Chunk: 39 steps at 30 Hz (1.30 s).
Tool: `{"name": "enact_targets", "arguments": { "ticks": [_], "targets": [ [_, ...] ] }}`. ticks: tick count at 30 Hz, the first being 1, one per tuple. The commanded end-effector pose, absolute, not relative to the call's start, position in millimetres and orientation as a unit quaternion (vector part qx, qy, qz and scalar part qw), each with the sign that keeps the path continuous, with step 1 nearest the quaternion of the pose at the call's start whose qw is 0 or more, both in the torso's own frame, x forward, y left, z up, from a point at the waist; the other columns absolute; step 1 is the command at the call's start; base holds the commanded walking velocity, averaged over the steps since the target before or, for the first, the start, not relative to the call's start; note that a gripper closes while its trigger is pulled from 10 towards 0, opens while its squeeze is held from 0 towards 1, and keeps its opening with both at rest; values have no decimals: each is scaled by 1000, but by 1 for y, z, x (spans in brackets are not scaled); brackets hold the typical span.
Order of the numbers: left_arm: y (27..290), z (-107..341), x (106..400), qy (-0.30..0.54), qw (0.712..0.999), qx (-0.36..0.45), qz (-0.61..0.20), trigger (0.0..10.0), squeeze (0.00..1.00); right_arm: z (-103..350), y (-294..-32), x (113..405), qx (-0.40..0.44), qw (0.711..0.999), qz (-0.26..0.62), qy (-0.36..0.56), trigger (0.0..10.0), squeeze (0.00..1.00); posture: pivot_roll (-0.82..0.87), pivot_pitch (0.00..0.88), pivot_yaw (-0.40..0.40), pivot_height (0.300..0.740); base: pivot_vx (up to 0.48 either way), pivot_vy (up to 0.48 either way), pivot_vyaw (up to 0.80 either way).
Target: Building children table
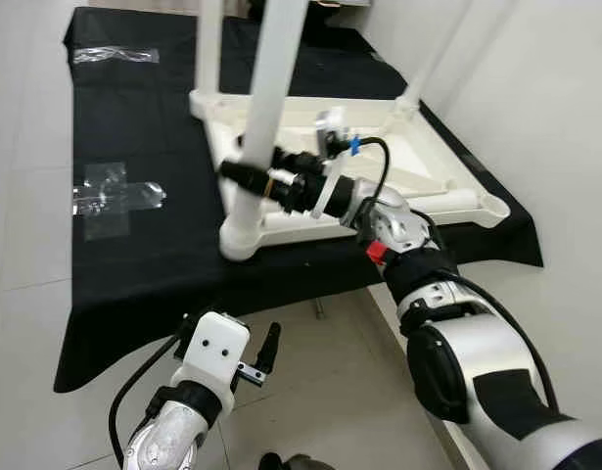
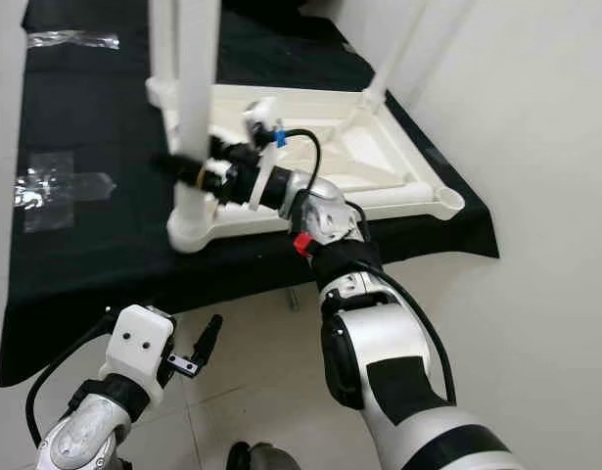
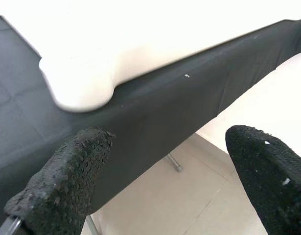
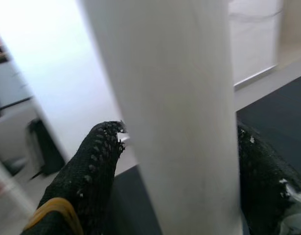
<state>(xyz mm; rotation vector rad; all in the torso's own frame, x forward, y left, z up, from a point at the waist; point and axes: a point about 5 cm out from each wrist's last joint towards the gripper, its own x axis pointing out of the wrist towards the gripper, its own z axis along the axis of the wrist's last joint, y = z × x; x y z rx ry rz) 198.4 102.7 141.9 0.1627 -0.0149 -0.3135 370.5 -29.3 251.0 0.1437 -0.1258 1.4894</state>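
Smooth white plastic table leg [image 1: 266, 108], matt black cloth [image 1: 134, 117], rough-textured black fingers [image 4: 91, 171].

A white plastic children's table top [image 1: 418, 157] lies upside down on a black cloth, its ribbed underside facing up. White round plastic legs stand upright in its corner sockets: the nearest leg [image 1: 266, 108] at the near left corner (its socket sits at the cloth's front edge), another [image 1: 208, 49] at the far left, a third [image 1: 439, 49] leaning at the far right. The near right socket [image 1: 497, 207] is open.
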Motion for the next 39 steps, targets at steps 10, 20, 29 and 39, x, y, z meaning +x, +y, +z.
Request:
{"name": "enact_targets", "arguments": {
  "ticks": [10, 20, 29, 39],
  "targets": [
    [100, 138, 195, 1, 984, 78, -161, 10000, 0, 262, 9, 368, 46, 754, 651, -73, 0, 0, 170, 145, -238, 740, 0, 0, 0],
    [102, 137, 199, 2, 984, 76, -161, 10000, 0, 253, -13, 402, 104, 968, 222, -49, 0, 0, 144, 158, -220, 740, 0, 0, 0],
    [102, 138, 201, 0, 984, 81, -161, 10000, 0, 231, -21, 397, 173, 984, -24, -10, 0, 0, 147, 156, -219, 740, 0, 0, 0],
    [101, 137, 198, 0, 984, 79, -162, 10000, 0, 258, -25, 392, 164, 978, 34, -124, 10000, 1000, 148, 134, -224, 740, 0, 0, 0]
  ]
}}
